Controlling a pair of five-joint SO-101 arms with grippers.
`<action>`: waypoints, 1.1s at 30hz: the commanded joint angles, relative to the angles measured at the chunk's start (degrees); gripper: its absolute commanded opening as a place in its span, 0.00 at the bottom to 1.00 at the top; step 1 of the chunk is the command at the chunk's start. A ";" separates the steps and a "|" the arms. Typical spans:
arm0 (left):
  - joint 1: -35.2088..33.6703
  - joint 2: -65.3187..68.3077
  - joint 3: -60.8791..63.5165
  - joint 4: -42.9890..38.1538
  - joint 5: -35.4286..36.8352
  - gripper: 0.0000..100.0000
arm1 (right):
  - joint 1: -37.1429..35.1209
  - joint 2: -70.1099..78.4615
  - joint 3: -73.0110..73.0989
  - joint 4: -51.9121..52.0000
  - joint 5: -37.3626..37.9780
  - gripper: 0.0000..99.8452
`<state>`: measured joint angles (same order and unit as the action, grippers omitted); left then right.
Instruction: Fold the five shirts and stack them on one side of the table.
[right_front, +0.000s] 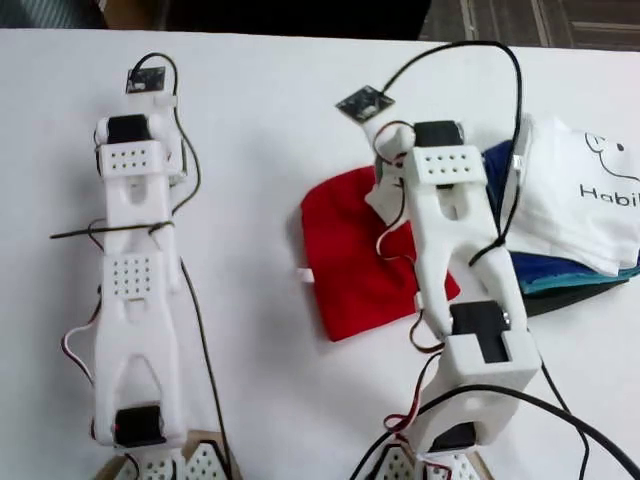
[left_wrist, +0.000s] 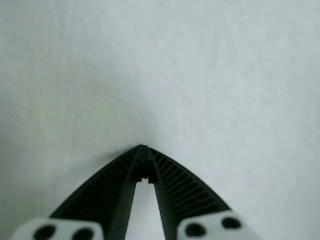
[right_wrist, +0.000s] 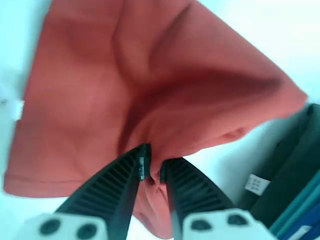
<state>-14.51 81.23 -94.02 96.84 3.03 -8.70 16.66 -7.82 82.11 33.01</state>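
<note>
On the desk (right_front: 250, 150), near centre: loose shirt (right_front: 345, 265). Just beside it at 3 o'clock: shirt stack (right_front: 585, 215). Above the loose shirt's 3 o'clock part: right gripper (right_wrist: 152, 162), cloth between its fingers (right_wrist: 127, 177). Well apart at 9 o'clock, over bare desk: left gripper (left_wrist: 143, 160).

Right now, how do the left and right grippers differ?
The left gripper is shut on nothing; the right gripper is shut on a fold of the red shirt. The left hangs over bare table; the right is over the shirt, beside the stack of folded shirts. Both are black and ribbed.
</note>
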 joint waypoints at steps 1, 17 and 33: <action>-0.53 -0.18 -1.80 -1.49 0.35 0.03 | 2.51 2.86 -0.26 -3.30 2.20 0.02; -0.53 -0.18 -1.80 -1.49 0.35 0.03 | 5.67 1.89 -0.88 -1.63 5.10 0.36; -0.53 -0.18 -1.80 -1.49 0.35 0.03 | 9.01 13.32 -0.97 -5.32 6.24 0.36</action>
<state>-14.51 81.23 -94.02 96.84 3.03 0.09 28.70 -7.65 77.71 39.34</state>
